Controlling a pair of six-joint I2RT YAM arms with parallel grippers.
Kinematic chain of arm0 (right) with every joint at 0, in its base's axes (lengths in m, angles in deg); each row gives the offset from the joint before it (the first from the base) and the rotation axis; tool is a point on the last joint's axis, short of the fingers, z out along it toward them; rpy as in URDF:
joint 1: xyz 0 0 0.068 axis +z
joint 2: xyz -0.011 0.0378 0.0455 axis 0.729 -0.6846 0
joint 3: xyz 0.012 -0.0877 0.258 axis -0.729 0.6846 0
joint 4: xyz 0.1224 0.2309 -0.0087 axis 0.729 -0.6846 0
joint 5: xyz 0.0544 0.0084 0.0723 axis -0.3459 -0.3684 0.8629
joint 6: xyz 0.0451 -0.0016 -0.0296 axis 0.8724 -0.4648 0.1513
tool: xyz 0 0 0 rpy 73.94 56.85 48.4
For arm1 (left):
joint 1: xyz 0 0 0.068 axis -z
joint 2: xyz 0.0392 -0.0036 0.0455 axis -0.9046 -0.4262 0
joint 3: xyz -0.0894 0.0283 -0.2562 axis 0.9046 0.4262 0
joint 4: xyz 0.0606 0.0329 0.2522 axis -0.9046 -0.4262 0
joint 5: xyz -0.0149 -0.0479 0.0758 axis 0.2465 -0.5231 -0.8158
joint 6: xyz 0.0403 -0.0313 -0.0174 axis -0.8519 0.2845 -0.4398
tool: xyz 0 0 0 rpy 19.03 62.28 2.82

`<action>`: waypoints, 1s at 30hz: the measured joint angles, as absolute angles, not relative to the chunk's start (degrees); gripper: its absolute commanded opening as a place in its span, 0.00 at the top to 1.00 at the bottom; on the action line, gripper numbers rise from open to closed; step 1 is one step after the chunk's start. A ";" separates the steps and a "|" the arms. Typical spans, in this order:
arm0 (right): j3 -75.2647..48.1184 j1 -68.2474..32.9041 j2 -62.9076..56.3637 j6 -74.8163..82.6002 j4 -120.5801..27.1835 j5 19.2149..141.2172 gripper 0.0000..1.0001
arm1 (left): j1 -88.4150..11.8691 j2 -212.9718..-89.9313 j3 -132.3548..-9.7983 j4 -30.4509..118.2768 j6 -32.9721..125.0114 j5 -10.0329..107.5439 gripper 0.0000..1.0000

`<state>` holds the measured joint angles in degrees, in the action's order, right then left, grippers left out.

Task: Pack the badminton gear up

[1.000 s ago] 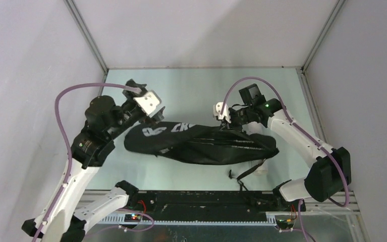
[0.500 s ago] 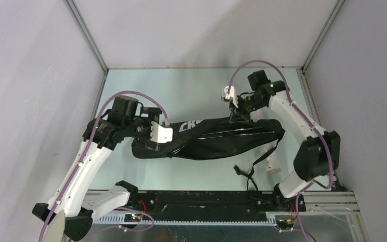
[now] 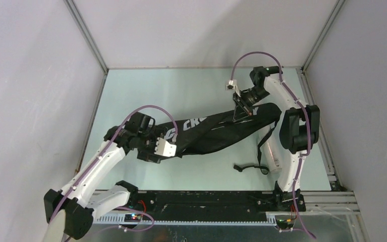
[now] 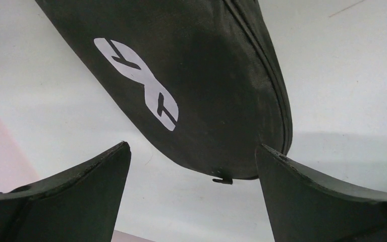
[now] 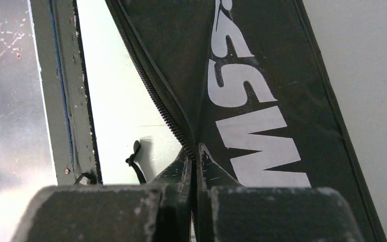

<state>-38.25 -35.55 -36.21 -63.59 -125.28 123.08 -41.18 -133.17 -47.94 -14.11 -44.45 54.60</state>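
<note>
The black "CROSSWAY" racket bag (image 3: 216, 132) lies slanted across the table, its right end raised. My right gripper (image 3: 241, 112) is shut on the bag's zipper edge, seen in the right wrist view (image 5: 194, 154) beside the white lettering on the bag (image 5: 262, 75). My left gripper (image 3: 154, 151) is open at the bag's left end. In the left wrist view it (image 4: 192, 146) straddles the rounded bag end (image 4: 206, 91) without touching; a small zipper pull (image 4: 222, 180) hangs there. A white tube (image 3: 273, 155) lies partly hidden under the right arm. Rackets and shuttlecocks are hidden.
The bag's black strap (image 3: 249, 166) trails onto the table near the front right. A black and metal rail (image 3: 206, 201) runs along the near edge, also in the right wrist view (image 5: 60, 101). Grey walls enclose the table on three sides.
My right gripper has pulled the bag's edge back and to the right, dragging the bag along. My left gripper has swung from the bag's back left round to its near left end.
</note>
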 measured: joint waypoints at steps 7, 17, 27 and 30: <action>-40.87 -36.56 -37.06 -57.75 -124.93 124.47 1.00 | -40.09 -129.52 -44.07 -6.05 -40.87 60.20 0.00; -41.66 -36.62 -38.22 -43.08 -120.51 124.17 1.00 | -33.29 -119.46 -31.88 5.12 -34.97 59.52 0.00; -41.86 -37.70 -39.31 -33.49 -117.43 124.21 1.00 | -31.01 -118.72 -35.24 3.72 -29.68 58.82 0.00; -41.86 -37.98 -39.51 -31.96 -117.00 124.47 1.00 | -30.36 -118.13 -35.22 3.26 -28.98 58.03 0.00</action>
